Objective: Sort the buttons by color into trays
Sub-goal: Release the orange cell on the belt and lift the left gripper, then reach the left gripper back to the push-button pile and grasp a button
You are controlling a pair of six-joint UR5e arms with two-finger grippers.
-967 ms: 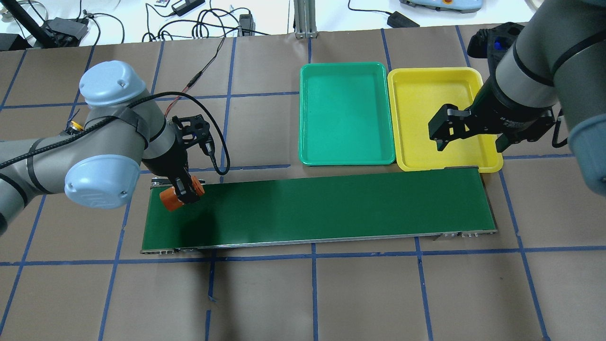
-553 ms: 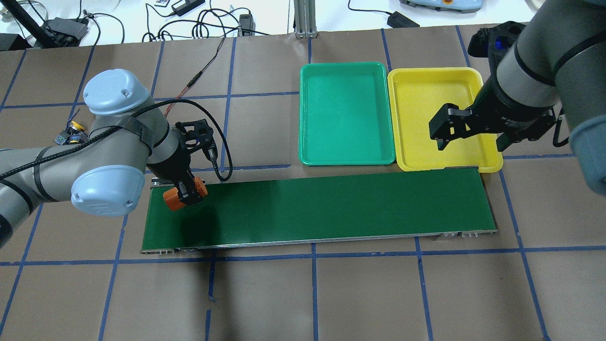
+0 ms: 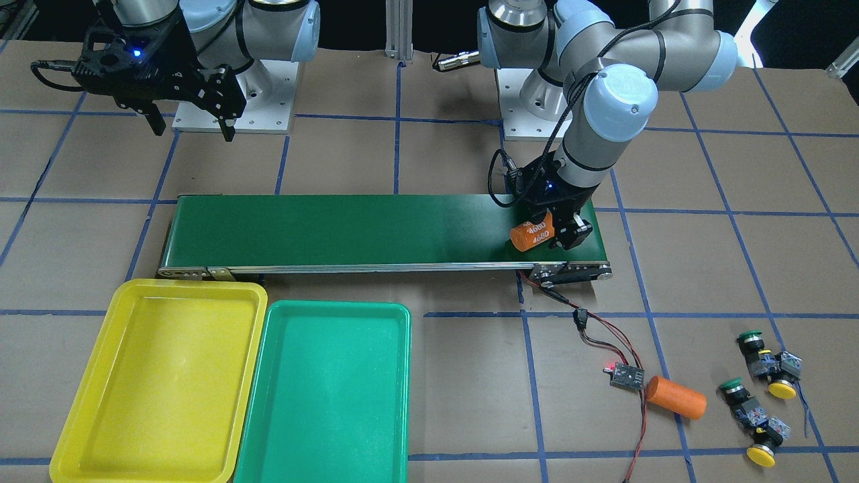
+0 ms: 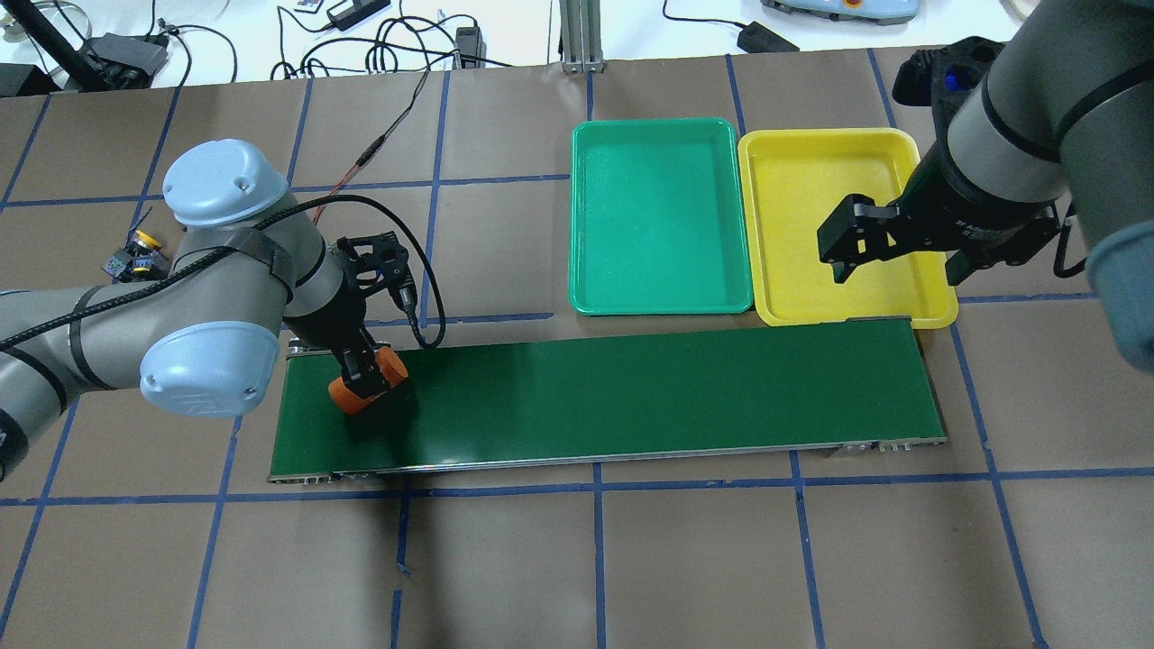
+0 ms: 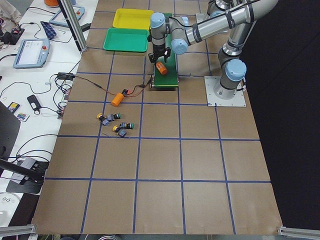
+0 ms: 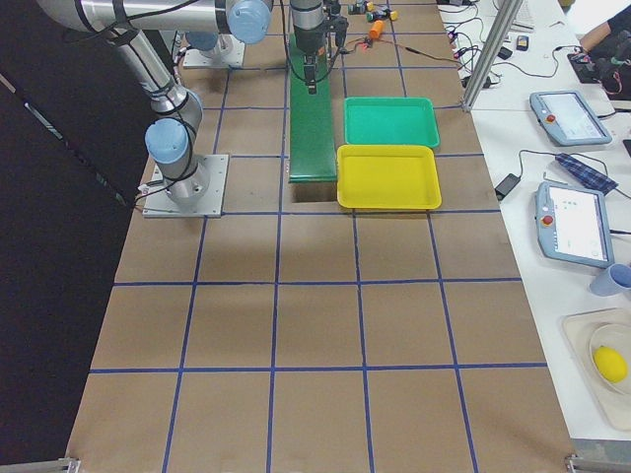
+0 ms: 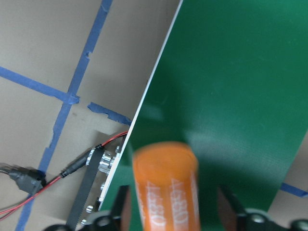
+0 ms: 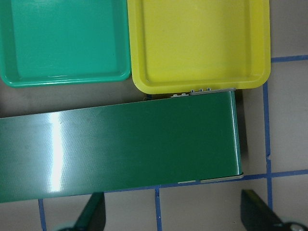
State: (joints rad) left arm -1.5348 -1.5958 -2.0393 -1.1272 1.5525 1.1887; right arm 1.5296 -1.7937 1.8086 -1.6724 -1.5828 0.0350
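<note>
Four buttons lie loose on the paper far from the trays: two green-capped (image 3: 750,337) (image 3: 730,386) and two yellow-capped (image 3: 782,388) (image 3: 762,456); one yellow cap shows in the overhead view (image 4: 141,242). The green tray (image 4: 663,123) and the yellow tray (image 4: 829,135) are empty, side by side behind the belt. My left gripper (image 4: 365,379) is low over the belt's left end, its jaws standing slightly apart on either side of an orange cylinder marked 4680 (image 3: 530,235) that rests on the belt. My right gripper (image 4: 894,270) is open and empty high over the belt's right end.
The long dark-green conveyor belt (image 4: 631,397) runs across the middle. A second orange cylinder (image 3: 676,397) and a small circuit board (image 3: 626,376) on red wire lie near the buttons. Cables and gear lie beyond the table's far edge.
My left gripper has opened wider around the orange cylinder, which now rests on the belt with the jaws slack around it. The right arm has barely moved.
</note>
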